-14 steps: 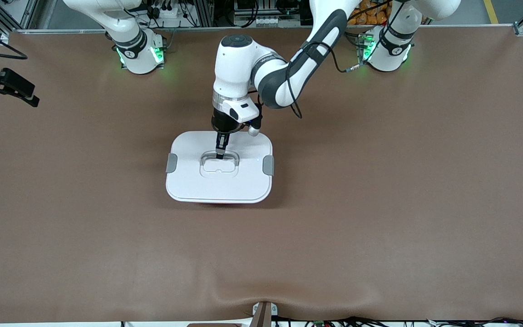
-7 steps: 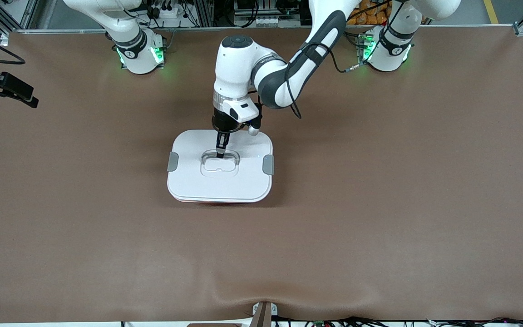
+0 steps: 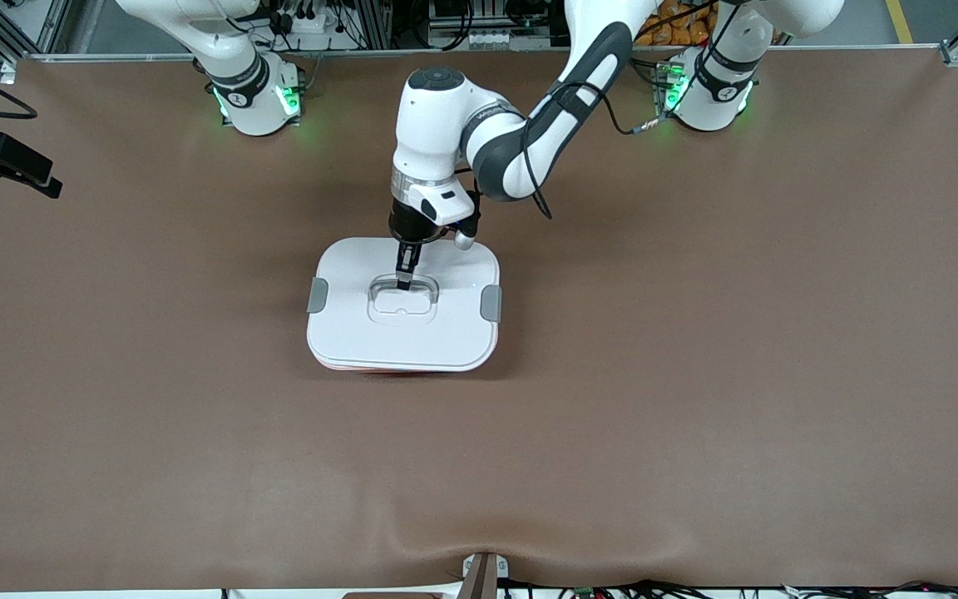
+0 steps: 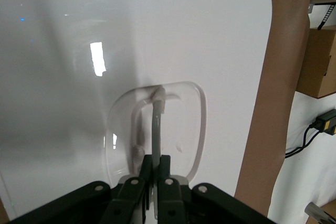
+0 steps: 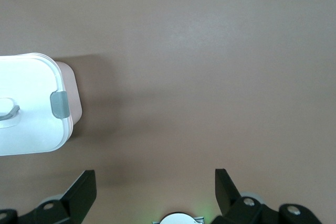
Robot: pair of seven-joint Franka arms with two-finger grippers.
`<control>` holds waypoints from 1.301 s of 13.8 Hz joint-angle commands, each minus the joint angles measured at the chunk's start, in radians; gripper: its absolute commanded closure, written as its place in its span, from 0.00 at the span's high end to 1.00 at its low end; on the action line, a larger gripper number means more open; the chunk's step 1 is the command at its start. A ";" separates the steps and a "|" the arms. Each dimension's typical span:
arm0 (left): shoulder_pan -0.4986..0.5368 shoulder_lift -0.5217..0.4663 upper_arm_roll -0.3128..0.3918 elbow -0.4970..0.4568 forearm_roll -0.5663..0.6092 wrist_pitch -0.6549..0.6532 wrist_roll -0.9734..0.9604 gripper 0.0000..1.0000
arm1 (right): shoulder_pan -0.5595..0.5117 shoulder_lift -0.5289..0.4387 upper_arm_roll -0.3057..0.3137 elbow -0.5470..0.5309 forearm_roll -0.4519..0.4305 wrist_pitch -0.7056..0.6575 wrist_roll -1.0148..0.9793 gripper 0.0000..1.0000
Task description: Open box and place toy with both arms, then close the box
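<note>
Pinched shut on the thin clear handle [image 4: 156, 124] at frame centre, the left gripper [image 3: 403, 281] risked slipping off the white lid [image 3: 402, 333], while the right gripper [image 5: 155, 190] waited wide open and empty at the left edge.

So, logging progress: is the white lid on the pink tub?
On: the white lid covers the pink plastic tub; left gripper shut on its clear handle.
</note>
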 commanded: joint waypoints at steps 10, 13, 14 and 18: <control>-0.004 0.005 0.008 -0.040 0.040 0.080 -0.115 0.00 | -0.018 0.094 0.015 0.027 0.017 -0.090 -0.006 1.00; -0.004 -0.001 0.008 -0.060 0.040 0.090 -0.115 0.00 | -0.008 0.095 0.018 0.064 0.001 -0.065 -0.008 1.00; -0.004 -0.005 0.008 -0.066 0.040 0.090 -0.117 0.00 | -0.019 0.097 0.018 0.065 -0.002 -0.065 -0.009 1.00; -0.004 -0.022 0.013 -0.083 0.040 0.090 -0.141 0.00 | -0.021 0.101 0.016 0.137 0.000 -0.068 -0.011 1.00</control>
